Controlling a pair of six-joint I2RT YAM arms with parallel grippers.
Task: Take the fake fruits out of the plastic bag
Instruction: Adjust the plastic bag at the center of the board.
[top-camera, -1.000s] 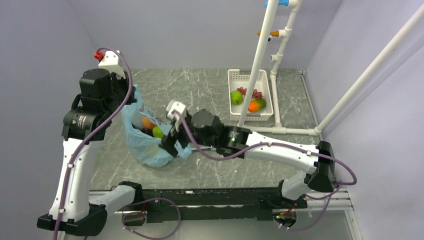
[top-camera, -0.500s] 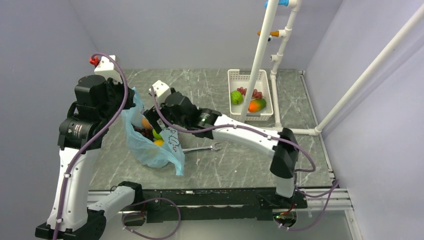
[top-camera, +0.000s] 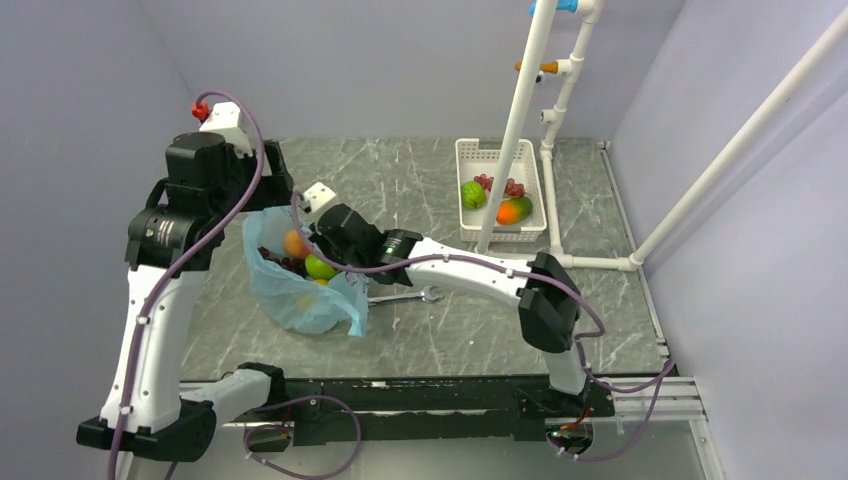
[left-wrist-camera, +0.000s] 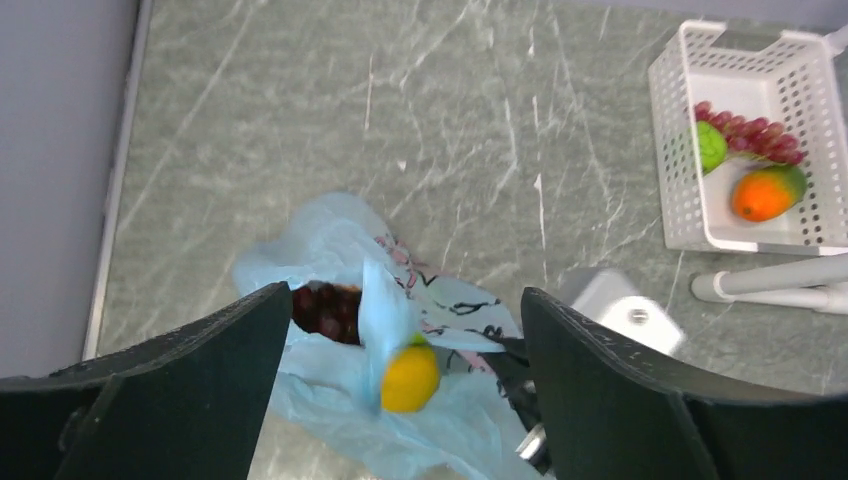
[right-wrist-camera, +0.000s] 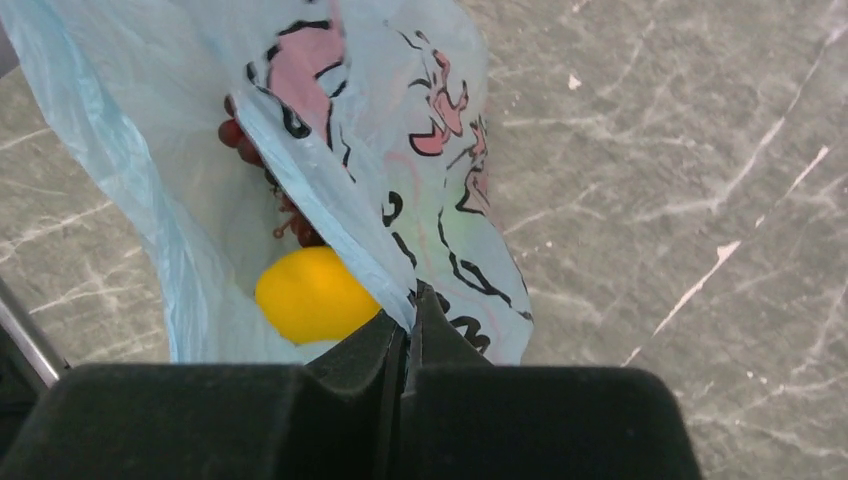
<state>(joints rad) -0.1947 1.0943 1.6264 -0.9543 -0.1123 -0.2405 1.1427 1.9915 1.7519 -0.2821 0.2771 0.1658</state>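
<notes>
Right gripper (right-wrist-camera: 410, 312): jaws pinching the printed edge of the light blue translucent plastic bag (right-wrist-camera: 150, 200) on the grey marbled surface (right-wrist-camera: 700, 150). Left gripper (left-wrist-camera: 405, 300): jaws spread wide above it.

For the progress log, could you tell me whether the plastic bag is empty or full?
Not empty: the plastic bag holds a yellow fruit, dark grapes and a green fruit.

pale lilac walls (top-camera: 400, 60) enclose a grey marbled tabletop (top-camera: 400, 170); a white pipe frame (top-camera: 512, 140) stands at its right rear
</notes>
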